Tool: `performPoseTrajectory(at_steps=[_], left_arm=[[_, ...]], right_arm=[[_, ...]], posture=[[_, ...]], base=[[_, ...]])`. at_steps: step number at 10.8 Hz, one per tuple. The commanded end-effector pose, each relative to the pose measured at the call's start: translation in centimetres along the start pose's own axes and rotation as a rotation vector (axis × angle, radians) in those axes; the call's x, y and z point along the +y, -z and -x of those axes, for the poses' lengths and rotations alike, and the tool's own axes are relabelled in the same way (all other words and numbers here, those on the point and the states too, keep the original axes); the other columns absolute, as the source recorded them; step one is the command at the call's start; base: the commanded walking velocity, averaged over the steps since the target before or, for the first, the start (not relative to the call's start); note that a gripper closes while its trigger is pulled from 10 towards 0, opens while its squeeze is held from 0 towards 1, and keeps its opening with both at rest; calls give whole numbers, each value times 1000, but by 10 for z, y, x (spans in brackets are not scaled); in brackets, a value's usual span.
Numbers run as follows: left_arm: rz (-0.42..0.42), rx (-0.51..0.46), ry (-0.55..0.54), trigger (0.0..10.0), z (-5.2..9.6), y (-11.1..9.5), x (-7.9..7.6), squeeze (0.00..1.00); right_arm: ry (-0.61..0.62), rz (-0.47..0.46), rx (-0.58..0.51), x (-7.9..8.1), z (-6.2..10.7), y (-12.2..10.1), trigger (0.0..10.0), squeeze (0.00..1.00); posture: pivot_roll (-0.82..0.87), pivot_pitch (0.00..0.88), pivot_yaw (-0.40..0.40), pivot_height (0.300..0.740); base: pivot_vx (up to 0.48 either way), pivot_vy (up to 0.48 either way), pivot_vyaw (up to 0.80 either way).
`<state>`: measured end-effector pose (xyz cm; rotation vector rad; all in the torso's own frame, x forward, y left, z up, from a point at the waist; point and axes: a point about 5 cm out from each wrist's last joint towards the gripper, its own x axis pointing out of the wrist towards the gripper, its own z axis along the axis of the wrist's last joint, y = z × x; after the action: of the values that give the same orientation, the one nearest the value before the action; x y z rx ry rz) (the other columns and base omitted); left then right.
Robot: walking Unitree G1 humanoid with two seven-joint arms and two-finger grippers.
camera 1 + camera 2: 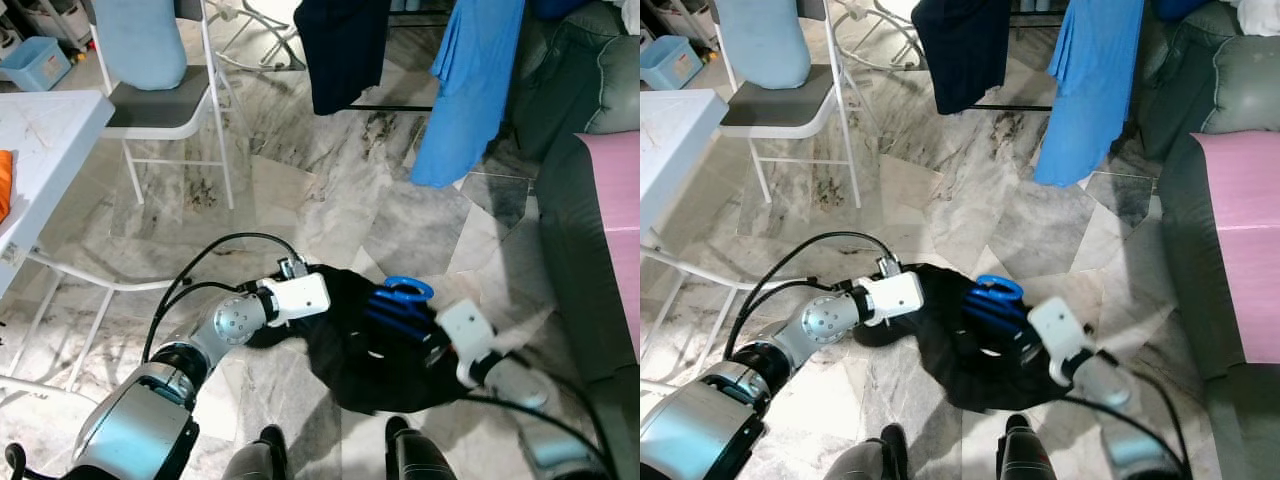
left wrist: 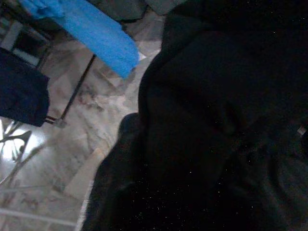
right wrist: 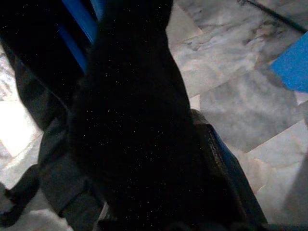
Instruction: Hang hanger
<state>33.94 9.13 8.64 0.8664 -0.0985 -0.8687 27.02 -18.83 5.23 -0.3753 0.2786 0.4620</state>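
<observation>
no readable text, no readable labels, no brands, no numbers on anything in view

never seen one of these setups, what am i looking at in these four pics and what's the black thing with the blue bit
This is a humanoid robot looking down at its own two arms. The two wide pictures come from cameras in its head; the two dark ones come from cameras on its wrists, pressed close to cloth. Over the marble floor, the left gripper and the right gripper are both at a black garment with a blue hanger in it. Whether the fingers are closed is hidden. Behind hang a blue shirt and a dark garment; a white chair stands to the left.
</observation>
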Motion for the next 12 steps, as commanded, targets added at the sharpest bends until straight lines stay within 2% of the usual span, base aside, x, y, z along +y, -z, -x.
performPoseTrajectory(at_steps=[1, 6, 9, 10, 12], left_arm=[[9, -2, 11, 10000, 1, 2, -8, 1000], [-36, -15, -118, 10000, 0, -2, 6, 1000], [50, 24, -160, 10000, 6, 8, 6, 1000], [107, 43, -194, 10000, 7, 11, 5, 1000], [503, 180, -407, 10000, 16, 35, -1, 1000]], right_arm=[[33, -39, -28, 0, -1, -4, 0, 0], [61, -107, -29, 8, -8, -5, 0, 0], [196, -170, -8, -1, -12, -5, 0, 0], [233, -199, -9, -4, -13, -5, 0, 0], [330, -265, 11, -11, -11, -1, 0, 0]], posture=[[-259, 242, 142, 740], [-261, 247, 148, 740], [-261, 250, 152, 740], [-261, 248, 150, 740], [-268, 237, 137, 740]], base=[[0, 0, 0], [0, 0, 0], [0, 0, 0], [0, 0, 0], [0, 0, 0]])
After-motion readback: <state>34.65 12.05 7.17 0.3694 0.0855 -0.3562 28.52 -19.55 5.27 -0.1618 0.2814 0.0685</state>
